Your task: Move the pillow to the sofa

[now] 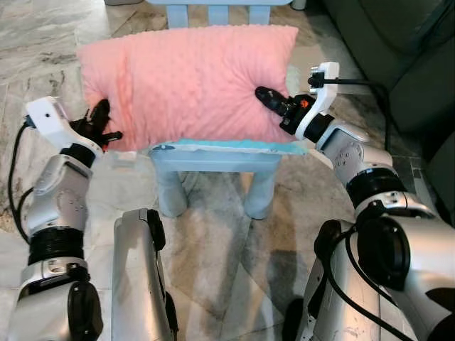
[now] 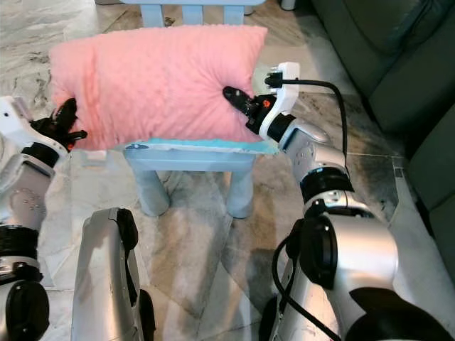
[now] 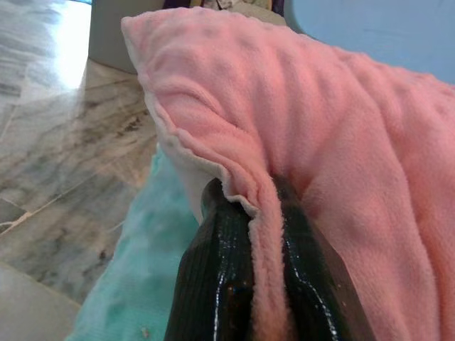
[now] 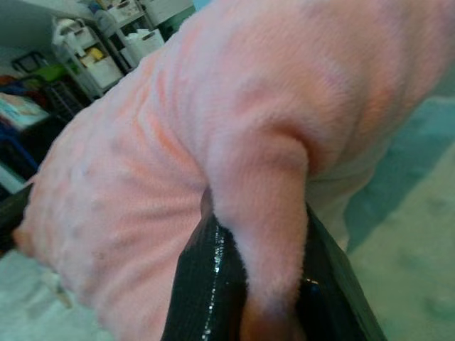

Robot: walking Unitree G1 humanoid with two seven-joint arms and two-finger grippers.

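Item: pillow [image 1: 188, 82], pink, dimpled plush, broad and plump. Location: lying across the seat of a small light-blue chair [image 1: 213, 160], overhanging the seat's left and right edges and reaching back to the chair's slatted backrest. A teal cloth [image 1: 234, 145] lies under it along the seat's front edge.

Task status: judged early. Both ends of the pillow are gripped, but it rests with its weight on the seat, not yet lifted. Remaining: raise it off the chair, carry it over, and set it on the sofa [image 1: 398, 50], whose dark grey cushions stand beyond the chair's right side.

Left gripper [image 1: 99, 124]: at the pillow's left end, near the seat's left edge. The wrist view shows its two black fingers [image 3: 213, 284] drawn narrow on a fold of pink fabric at the seam, the fold pinched between them.

Right gripper [image 1: 274, 103]: at the pillow's right end, above the seat's right front corner. Its fingers [image 4: 202, 291] are likewise closed to a narrow gap around a bunched tuck of the plush, the fabric puckered around the hold.

Handling note: the filling is soft, so each hold takes cover fabric rather than bulk; the middle is likely to sag once raised.

Surroundings: marble-patterned floor [image 1: 43, 35] under and around the chair.
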